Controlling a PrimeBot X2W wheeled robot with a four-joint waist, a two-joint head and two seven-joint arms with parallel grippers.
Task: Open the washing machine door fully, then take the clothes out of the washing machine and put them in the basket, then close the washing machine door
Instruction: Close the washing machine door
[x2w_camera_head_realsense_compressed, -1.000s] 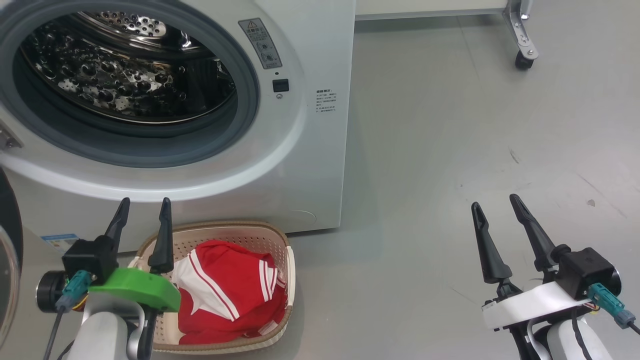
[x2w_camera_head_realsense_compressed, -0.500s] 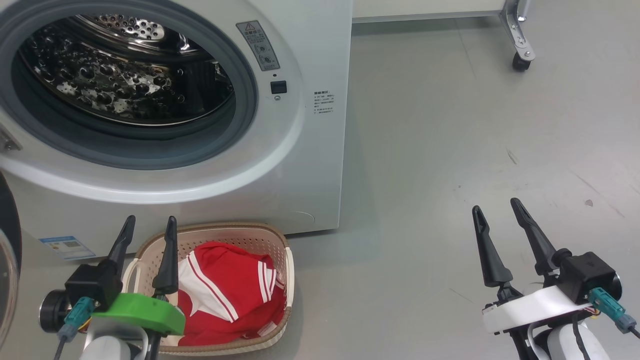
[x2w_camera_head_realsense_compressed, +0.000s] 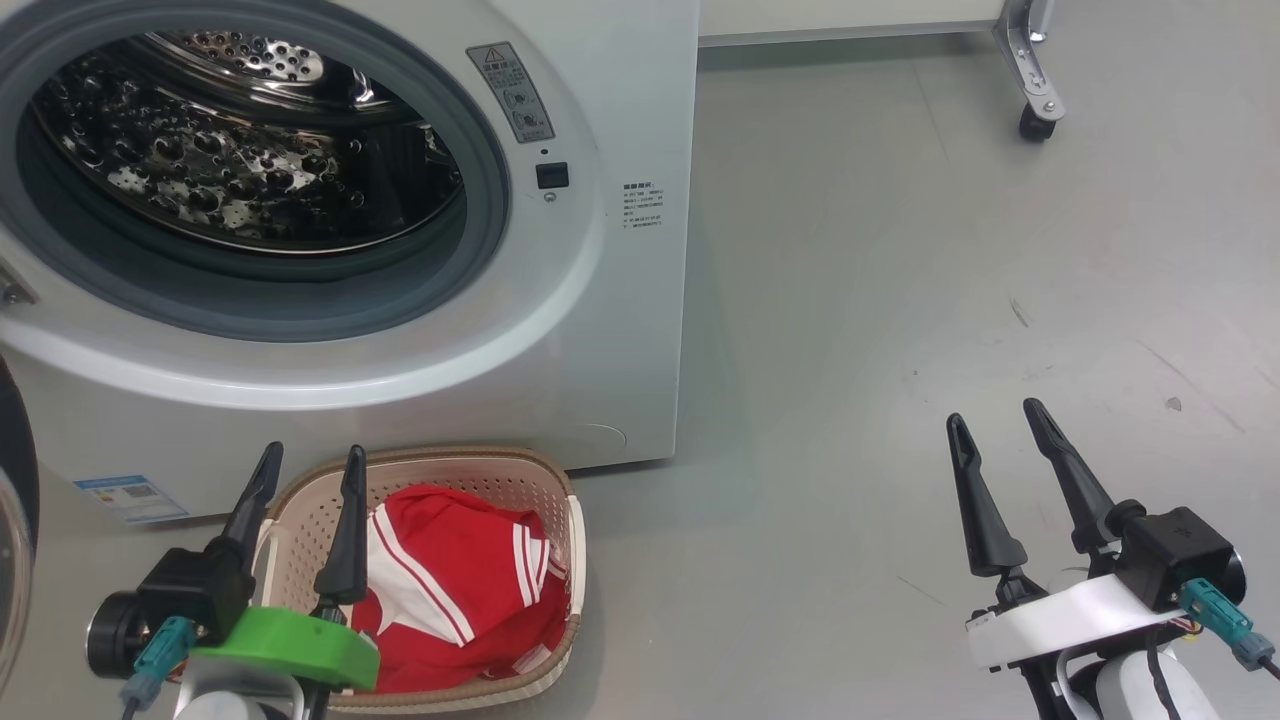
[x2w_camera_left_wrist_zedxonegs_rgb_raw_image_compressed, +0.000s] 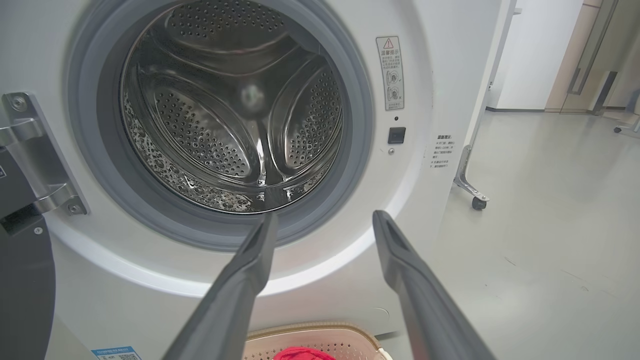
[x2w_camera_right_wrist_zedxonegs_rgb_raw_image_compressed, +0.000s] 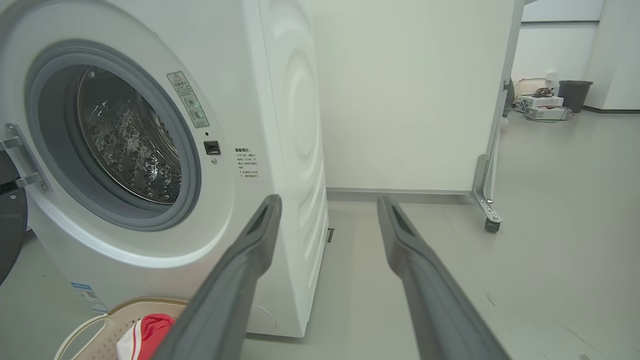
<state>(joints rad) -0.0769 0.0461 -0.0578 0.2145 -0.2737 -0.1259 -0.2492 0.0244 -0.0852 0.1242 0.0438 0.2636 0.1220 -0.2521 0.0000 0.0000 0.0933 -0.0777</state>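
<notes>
The white washing machine (x2w_camera_head_realsense_compressed: 600, 330) stands with its steel drum (x2w_camera_head_realsense_compressed: 230, 150) showing bare metal. The washing machine door (x2w_camera_head_realsense_compressed: 10, 520), black-rimmed, is swung open at the far left edge. Red and white clothes (x2w_camera_head_realsense_compressed: 450, 590) lie in the cream basket (x2w_camera_head_realsense_compressed: 480, 458) on the floor before the machine. My left gripper (x2w_camera_head_realsense_compressed: 313, 452) is open over the basket's left end with nothing between its fingers. In the left wrist view the left gripper (x2w_camera_left_wrist_zedxonegs_rgb_raw_image_compressed: 325, 216) points at the drum (x2w_camera_left_wrist_zedxonegs_rgb_raw_image_compressed: 235, 110). My right gripper (x2w_camera_head_realsense_compressed: 992, 412) is open over bare floor, well to the right.
Grey floor (x2w_camera_head_realsense_compressed: 900, 300) stretches to the right of the machine. A white panel on a castor leg (x2w_camera_head_realsense_compressed: 1035, 100) stands behind it. The right wrist view shows a dark bin (x2w_camera_right_wrist_zedxonegs_rgb_raw_image_compressed: 575, 92) and boxes far off. The door hinge (x2w_camera_left_wrist_zedxonegs_rgb_raw_image_compressed: 30, 150) sits left of the opening.
My left gripper has moved a little nearer in the head view, still open. The head view has shifted slightly. The right gripper has barely moved.
</notes>
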